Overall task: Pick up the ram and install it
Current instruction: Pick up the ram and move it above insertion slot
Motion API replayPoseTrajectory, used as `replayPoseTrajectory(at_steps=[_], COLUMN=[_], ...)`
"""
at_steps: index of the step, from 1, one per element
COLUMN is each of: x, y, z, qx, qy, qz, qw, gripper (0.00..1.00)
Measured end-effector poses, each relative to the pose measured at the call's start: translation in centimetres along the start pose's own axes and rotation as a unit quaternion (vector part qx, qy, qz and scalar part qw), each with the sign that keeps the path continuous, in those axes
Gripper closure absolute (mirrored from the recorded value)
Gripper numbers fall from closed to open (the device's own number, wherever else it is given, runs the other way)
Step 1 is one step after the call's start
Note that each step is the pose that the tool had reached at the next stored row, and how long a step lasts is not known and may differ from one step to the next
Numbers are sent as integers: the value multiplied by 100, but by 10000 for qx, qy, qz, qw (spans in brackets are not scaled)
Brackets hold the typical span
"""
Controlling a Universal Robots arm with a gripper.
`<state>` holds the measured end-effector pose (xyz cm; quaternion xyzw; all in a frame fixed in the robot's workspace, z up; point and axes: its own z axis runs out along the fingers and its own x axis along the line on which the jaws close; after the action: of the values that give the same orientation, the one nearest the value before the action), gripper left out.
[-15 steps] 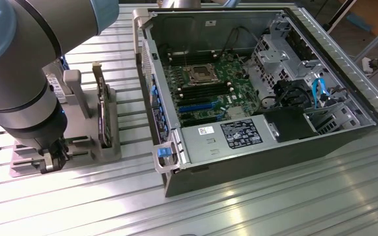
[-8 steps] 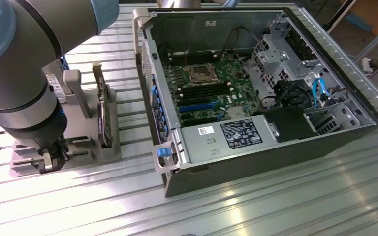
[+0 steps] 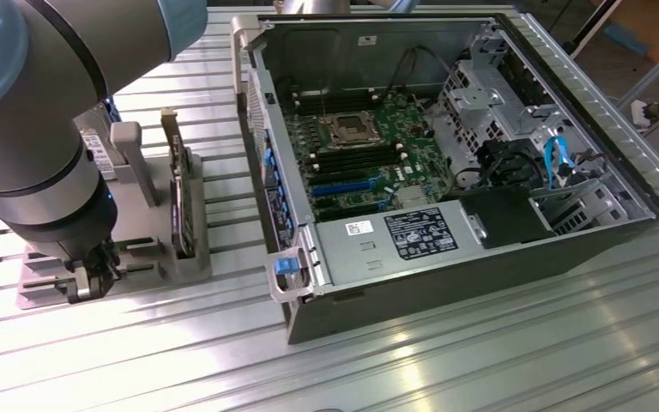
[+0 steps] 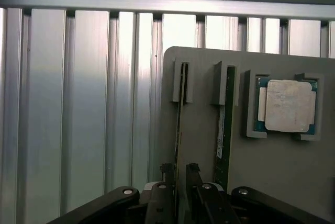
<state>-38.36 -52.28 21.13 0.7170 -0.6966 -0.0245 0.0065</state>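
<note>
Inside the gripper (image 4: 180, 176), the ram (image 4: 179, 119).

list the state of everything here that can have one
ram: on edge in its slot of the grey holder, not lifted
pincer: open, a finger either side of the ram
expansion card: upright in its own slot
processor: flat in its recess on the holder
computer case: side open, inside exposed
memory slots: look empty
</note>
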Motion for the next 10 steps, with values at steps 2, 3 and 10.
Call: replayPoseTrajectory(at_steps=[2, 3, 10], x=[0, 0, 5], y=[0, 0, 1], z=[0, 0, 0], qx=[0, 1, 0], qy=[-1, -1, -1], qz=[27, 33, 34], qw=[10000, 10000, 10000], gripper=[76, 76, 76])
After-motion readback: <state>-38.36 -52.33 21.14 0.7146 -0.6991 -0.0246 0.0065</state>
